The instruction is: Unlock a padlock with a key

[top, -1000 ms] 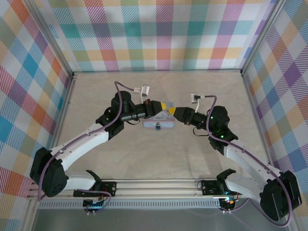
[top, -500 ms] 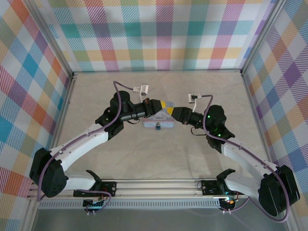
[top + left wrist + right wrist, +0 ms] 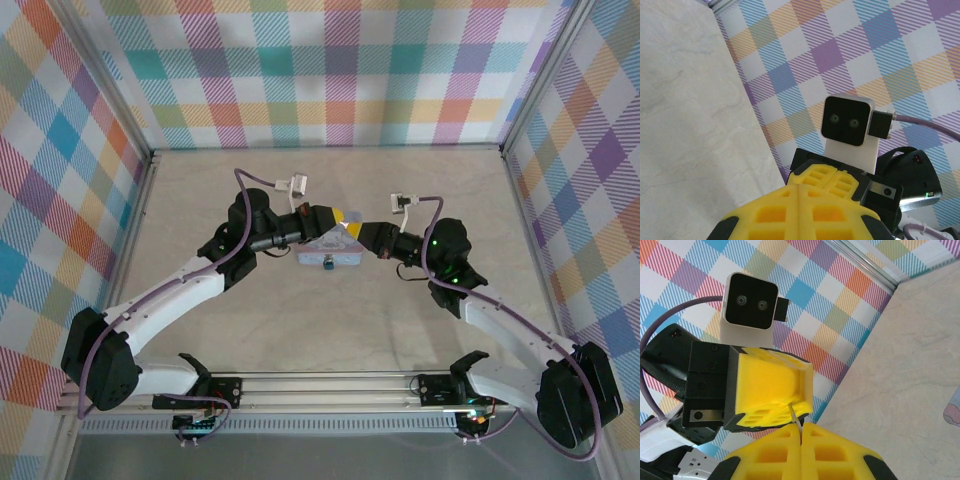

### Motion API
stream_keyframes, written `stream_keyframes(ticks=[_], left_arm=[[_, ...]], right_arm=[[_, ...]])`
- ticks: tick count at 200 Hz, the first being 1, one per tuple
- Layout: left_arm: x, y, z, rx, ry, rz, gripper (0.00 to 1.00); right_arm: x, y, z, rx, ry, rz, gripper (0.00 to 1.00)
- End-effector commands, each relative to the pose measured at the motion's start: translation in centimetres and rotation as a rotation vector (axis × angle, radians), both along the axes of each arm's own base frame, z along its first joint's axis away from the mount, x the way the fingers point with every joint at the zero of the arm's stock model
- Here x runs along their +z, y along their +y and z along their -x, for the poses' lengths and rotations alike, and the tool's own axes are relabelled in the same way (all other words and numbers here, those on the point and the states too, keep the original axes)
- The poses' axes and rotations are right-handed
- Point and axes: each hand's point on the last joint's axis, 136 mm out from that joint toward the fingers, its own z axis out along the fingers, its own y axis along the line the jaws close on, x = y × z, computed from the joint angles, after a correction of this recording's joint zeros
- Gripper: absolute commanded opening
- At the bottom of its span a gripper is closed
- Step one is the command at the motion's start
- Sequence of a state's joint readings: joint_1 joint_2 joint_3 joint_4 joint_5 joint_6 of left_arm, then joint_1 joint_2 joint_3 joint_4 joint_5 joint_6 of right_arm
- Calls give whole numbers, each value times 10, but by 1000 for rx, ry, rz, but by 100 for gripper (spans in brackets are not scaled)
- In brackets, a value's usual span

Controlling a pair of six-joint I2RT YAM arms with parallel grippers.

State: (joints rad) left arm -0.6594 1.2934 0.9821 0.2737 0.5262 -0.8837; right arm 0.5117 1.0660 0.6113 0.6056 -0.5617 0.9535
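Worktop [image 3: 300,330]: no change noted over the last second.

Right arm [image 3: 500,325]: its wrist has edged left, toward the other arm. Left arm [image 3: 180,290]: nearly unmoved, its wrist a touch higher. The gap between the two sets of yellow fingers has narrowed, and they now meet tip to tip above the tin.

Tin [image 3: 345,259]: same place on the worktop, directly below the meeting point.

Left fingers [image 3: 775,215]: pads pressed together along a seam in the left wrist view. Whether anything is pinched there cannot be told.

Right fingers [image 3: 835,450]: closed, with a thin grey sliver projecting from the seam.

Padlock [image 3: 328,266]: a small dark body at the tin's near face, where it was a second ago, untouched by either arm.

Key [image 3: 795,420]: the sliver noted above, held by the right fingers, its free end reaching the lower edge of the left fingers.

Assessment: the closing of the gap looks like a mid-air regrasp or handover of the key, not an approach to the lock. The key is well above the padlock and insertion has not begun.
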Motion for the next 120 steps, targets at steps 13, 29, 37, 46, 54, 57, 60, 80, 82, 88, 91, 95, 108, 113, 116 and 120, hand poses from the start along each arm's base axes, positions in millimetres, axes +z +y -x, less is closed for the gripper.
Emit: stream_keyframes(ticks=[13, 29, 37, 46, 54, 57, 60, 80, 82, 88, 91, 95, 108, 113, 116, 120], left_arm=[[8, 0, 6, -21, -23, 27, 0], [9, 0, 7, -23, -27, 28, 0], [9, -1, 6, -23, -26, 27, 0], [9, 0, 6, -21, -26, 24, 0], [9, -1, 6, -22, -27, 21, 0], [9, 0, 5, -21, -28, 20, 0], [9, 0, 5, -21, -28, 18, 0], [8, -1, 5, -22, -27, 7, 0], [7, -1, 4, -22, -26, 5, 0], [7, -1, 4, -22, -24, 1, 0], [7, -1, 4, -22, -24, 0, 0], [6, -2, 4, -24, -24, -2, 0], [8, -1, 3, -22, -28, 1, 0], [9, -1, 3, -19, -31, 1, 2], [9, 0, 3, -16, -30, 0, 8], [9, 0, 3, -11, -30, -2, 18]], right_arm=[[20, 2, 5, 21, -88, -31, 0], [20, 2, 6, 26, -89, -31, 0], [20, 3, 7, 30, -89, -32, 0], [20, 3, 7, 31, -92, -31, 0], [20, 2, 8, 32, -94, -32, 0], [20, 2, 8, 32, -94, -32, 0], [19, 2, 9, 33, -95, -31, 0], [21, 1, 11, 32, -102, -31, 0], [21, 1, 11, 32, -103, -30, 0], [21, 1, 11, 34, -104, -28, 0], [21, 1, 12, 37, -106, -28, 0], [21, 1, 12, 40, -104, -28, 0], [19, 1, 12, 38, -101, -26, 0], [19, 0, 12, 35, -100, -27, 0], [19, 0, 12, 32, -100, -28, 0], [19, -1, 12, 29, -101, -29, 0]])
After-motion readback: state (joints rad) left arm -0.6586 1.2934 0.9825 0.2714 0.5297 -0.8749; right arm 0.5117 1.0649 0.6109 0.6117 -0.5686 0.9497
